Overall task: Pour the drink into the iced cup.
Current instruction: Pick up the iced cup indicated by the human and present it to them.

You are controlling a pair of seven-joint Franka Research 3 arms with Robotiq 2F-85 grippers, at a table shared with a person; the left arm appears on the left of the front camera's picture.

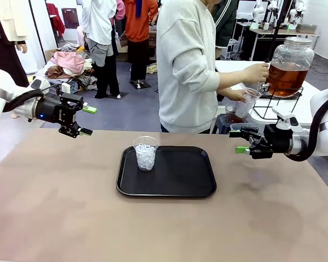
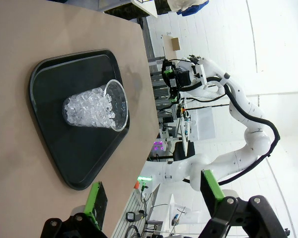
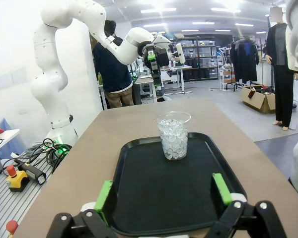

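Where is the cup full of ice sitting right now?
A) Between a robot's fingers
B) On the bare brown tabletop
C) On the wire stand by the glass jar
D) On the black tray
D: the iced cup stands upright on the black tray, toward its far left corner, with nothing gripping it.

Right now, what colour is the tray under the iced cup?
The tray is plain black, clearest in the front view.
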